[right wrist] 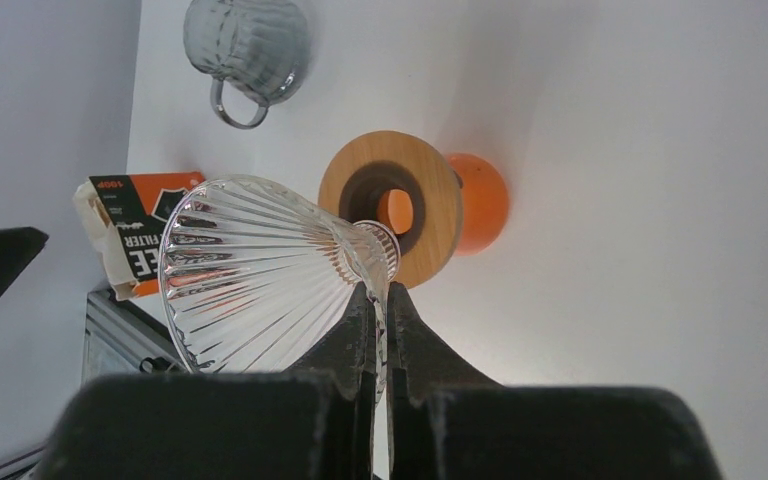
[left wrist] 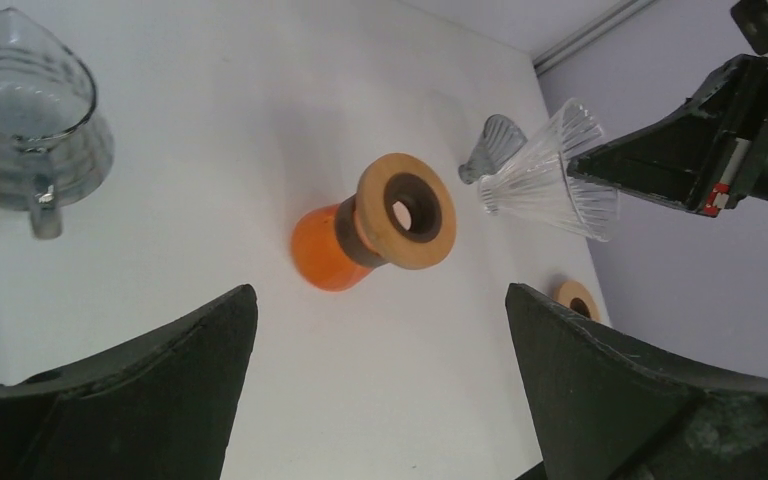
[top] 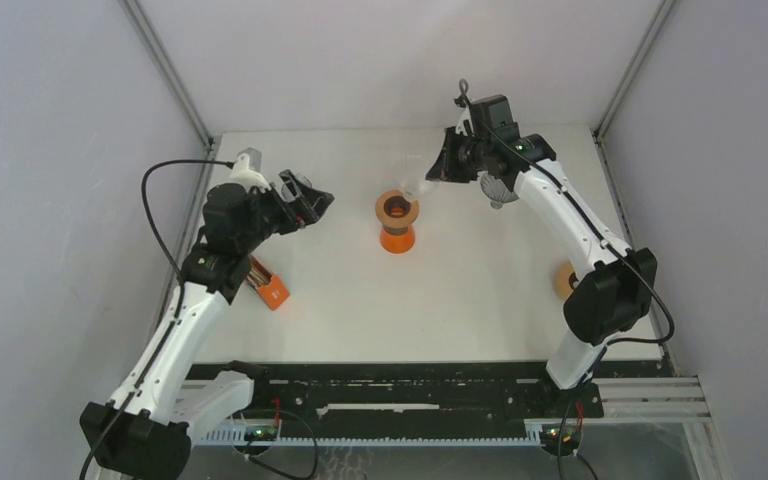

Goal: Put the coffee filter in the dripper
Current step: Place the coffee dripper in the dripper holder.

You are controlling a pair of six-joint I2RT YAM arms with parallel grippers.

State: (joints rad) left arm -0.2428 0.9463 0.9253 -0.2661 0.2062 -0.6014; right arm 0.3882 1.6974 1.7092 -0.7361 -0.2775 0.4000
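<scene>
A clear ribbed glass dripper (top: 415,185) hangs tilted on its side just above and right of an orange stand with a wooden ring top (top: 396,222). My right gripper (top: 445,160) is shut on the dripper's wall at its wide rim. The stand (right wrist: 420,205) sits right behind the dripper's narrow end. My left gripper (top: 315,200) is open and empty, left of the stand (left wrist: 380,225), with the dripper (left wrist: 550,175) beyond it. An orange coffee filter box (top: 270,288) lies at the left; it also shows in the right wrist view (right wrist: 130,225). No loose filter shows.
A second ribbed glass piece (top: 498,190) lies behind the right arm. A small wooden ring (top: 565,280) lies at the right edge. A glass pitcher (left wrist: 25,110) stands at the far left. Grey walls enclose the table (top: 360,310) on three sides.
</scene>
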